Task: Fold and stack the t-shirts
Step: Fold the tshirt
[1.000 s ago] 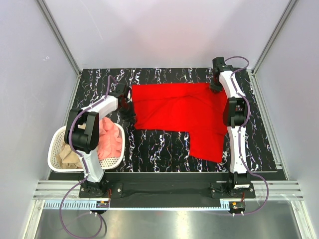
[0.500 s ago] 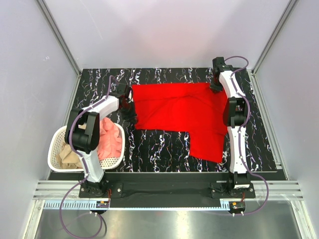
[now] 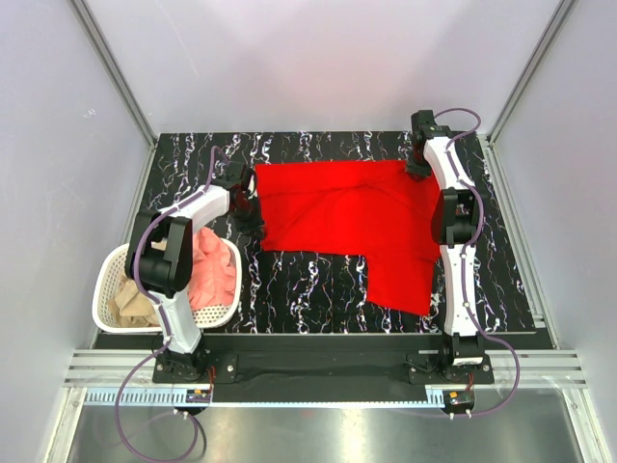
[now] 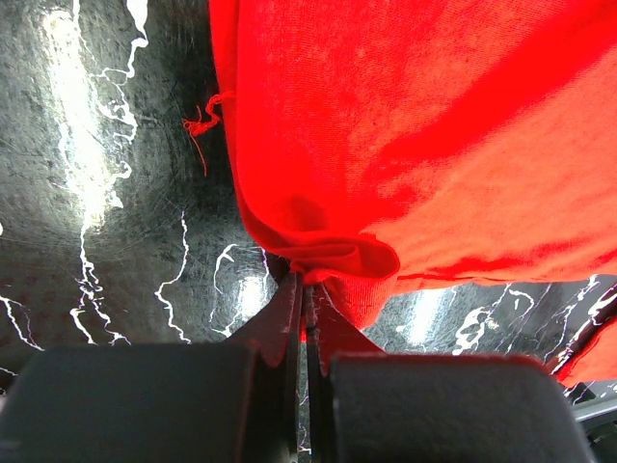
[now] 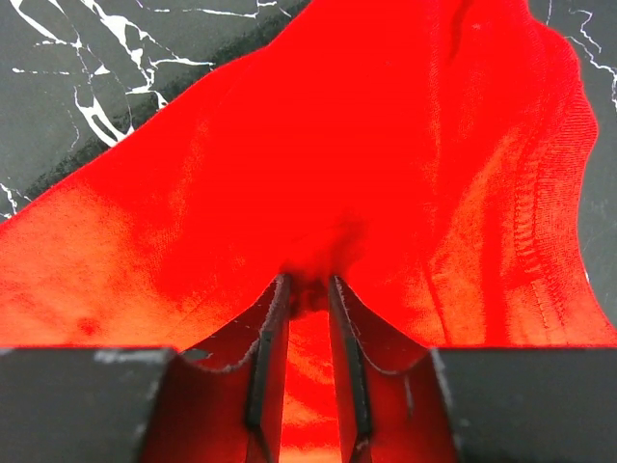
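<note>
Fingers of the left tool (image 4: 307, 294) are pressed together on a rolled lip of the red t-shirt (image 4: 434, 135), at its left edge, low over the bench (image 4: 106, 193). The right tool (image 5: 308, 289) sits at the shirt's far right corner. Its fingers stand a little apart with red cloth puckered at their tips, and I cannot tell whether they pinch it or merely straddle it.

The shirt lies spread across the middle of the bench in a rough L, one flap reaching toward the near right. It looks like thin, limp knit: light, quick to sag, and unable to hold any shape by itself. A hold on hems, seams or corners, at two points with the cloth kept taut between them, should serve best. A pinch in the open panel would likely only raise a peak. On this glossy top the cloth probably slides easily.

The right arm covers the shirt's right edge from above, and collar, sleeves and hem are hard to tell apart. Beside the left arm, the white basket (image 3: 104, 289) holds a crumpled salmon-pink shirt (image 3: 214, 275) and a tan shirt (image 3: 130, 301) — anything beneath them is hidden.
</note>
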`<control>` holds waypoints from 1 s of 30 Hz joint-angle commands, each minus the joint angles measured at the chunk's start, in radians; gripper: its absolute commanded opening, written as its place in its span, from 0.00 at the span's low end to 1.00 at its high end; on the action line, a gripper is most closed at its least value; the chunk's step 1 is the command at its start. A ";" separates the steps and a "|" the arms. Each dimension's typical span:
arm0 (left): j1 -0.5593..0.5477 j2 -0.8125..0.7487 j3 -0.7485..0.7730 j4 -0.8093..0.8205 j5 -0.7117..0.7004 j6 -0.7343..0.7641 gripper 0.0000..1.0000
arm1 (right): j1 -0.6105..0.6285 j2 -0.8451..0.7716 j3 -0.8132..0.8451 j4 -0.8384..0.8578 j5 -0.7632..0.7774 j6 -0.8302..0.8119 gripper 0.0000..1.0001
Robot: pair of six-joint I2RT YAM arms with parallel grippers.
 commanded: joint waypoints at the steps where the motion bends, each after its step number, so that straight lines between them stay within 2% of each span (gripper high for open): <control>1: -0.004 -0.009 -0.001 0.028 0.022 0.011 0.00 | -0.004 -0.079 0.043 -0.007 0.031 -0.005 0.30; 9: -0.004 -0.006 0.010 0.028 0.023 0.011 0.00 | -0.004 -0.090 0.037 -0.007 0.033 -0.004 0.23; 16: -0.004 -0.004 0.010 0.028 0.026 0.012 0.00 | -0.006 -0.102 0.037 -0.012 0.033 -0.005 0.29; 20: -0.005 -0.004 0.010 0.029 0.029 0.011 0.00 | -0.007 -0.107 0.025 -0.010 0.027 -0.002 0.28; 24: -0.005 -0.001 0.010 0.032 0.031 0.009 0.00 | -0.009 -0.095 0.025 -0.009 0.016 -0.002 0.23; 30: -0.008 -0.001 0.008 0.029 0.032 0.011 0.00 | -0.012 -0.076 0.026 -0.007 0.007 -0.001 0.24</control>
